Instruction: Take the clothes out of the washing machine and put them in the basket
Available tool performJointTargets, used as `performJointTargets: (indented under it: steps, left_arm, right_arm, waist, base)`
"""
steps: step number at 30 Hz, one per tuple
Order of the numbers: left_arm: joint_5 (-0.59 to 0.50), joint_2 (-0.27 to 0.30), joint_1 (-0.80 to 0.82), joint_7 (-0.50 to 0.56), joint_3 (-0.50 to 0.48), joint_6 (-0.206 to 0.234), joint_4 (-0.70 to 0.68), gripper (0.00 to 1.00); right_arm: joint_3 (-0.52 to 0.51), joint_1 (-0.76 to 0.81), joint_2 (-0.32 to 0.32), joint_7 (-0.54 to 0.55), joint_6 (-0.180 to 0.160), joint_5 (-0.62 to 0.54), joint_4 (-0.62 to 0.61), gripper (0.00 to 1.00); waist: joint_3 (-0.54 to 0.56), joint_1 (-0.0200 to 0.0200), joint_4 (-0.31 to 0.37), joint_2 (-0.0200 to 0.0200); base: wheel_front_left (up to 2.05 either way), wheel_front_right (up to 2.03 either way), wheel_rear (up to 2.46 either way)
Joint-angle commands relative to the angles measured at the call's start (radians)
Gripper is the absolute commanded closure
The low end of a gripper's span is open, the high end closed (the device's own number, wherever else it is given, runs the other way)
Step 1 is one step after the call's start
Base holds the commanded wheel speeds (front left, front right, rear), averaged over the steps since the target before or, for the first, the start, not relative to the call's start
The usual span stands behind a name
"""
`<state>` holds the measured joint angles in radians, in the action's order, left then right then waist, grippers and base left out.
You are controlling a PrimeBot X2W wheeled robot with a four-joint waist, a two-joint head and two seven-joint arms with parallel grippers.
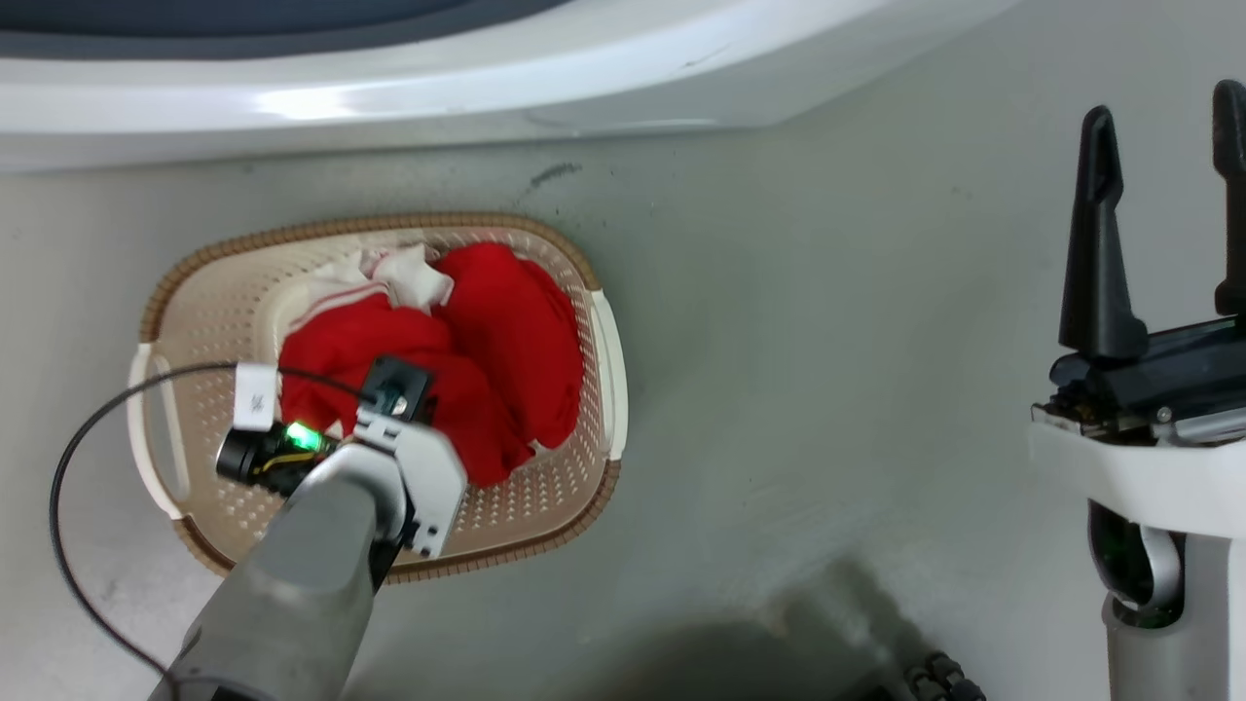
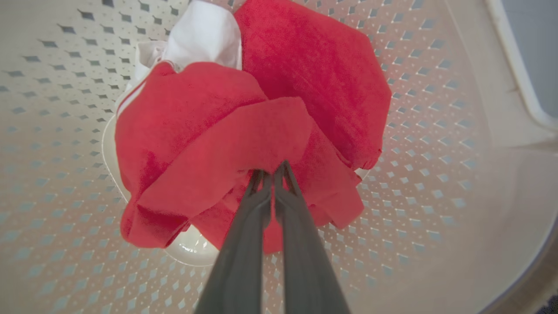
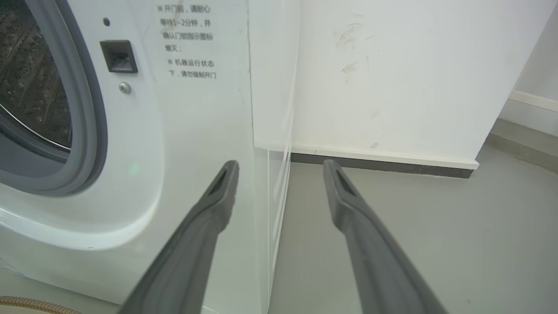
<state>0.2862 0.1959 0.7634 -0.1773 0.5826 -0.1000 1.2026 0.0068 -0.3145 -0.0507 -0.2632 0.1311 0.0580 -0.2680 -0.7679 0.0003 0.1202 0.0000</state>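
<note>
— Along the top edge of the head view, is that the washing machine [image 1: 389,88]?
— Yes, its white front. Below it, left of centre on the grey floor [image 1: 827,389], sits the basket [image 1: 195,312]. The clothes [image 1: 506,321] are heaped inside, red with a white bit at the upper edge.
— And the left arm [image 1: 292,574]?
— It comes up from the lower left and bends down over the basket. The left gripper [image 2: 273,168] has its fingers pressed together, pinching a red fold.
— The right gripper [image 1: 1164,102]?
— Far right, fingers upright, spread wide, holding nothing.
</note>
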Motion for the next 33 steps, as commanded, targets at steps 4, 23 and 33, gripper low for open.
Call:
performJointTargets:
  steps: [4, 23, 33]
  left_arm:
    - [-0.012, -0.024, 0.075, 0.036, 0.021, -0.006, 0.051, 1.0]
    - [0.026, -0.035, 0.041, -0.032, 0.031, -0.001, 0.074, 0.0]
    - [0.034, -0.017, -0.131, -0.087, -0.06, 0.071, -0.226, 0.0]
  right_arm:
    - [-0.012, -0.036, 0.001, -0.002, -0.001, 0.001, -0.009, 0.0]
    - [-0.004, -0.006, 0.001, -0.002, -0.001, -0.004, 0.029, 0.0]
    - [0.0, 0.089, 0.001, -0.002, -0.001, -0.018, 0.073, 0.0]
  waist:
    - [-0.086, -0.0003, 0.002, 0.0]
    - [0.025, -0.0003, -0.017, 0.0]
    - [0.234, -0.0003, -0.053, 0.0]
  base:
    - [0.0, 0.0, 0.0]
    - [0.0, 0.0, 0.0]
    - [0.0, 0.0, 0.0]
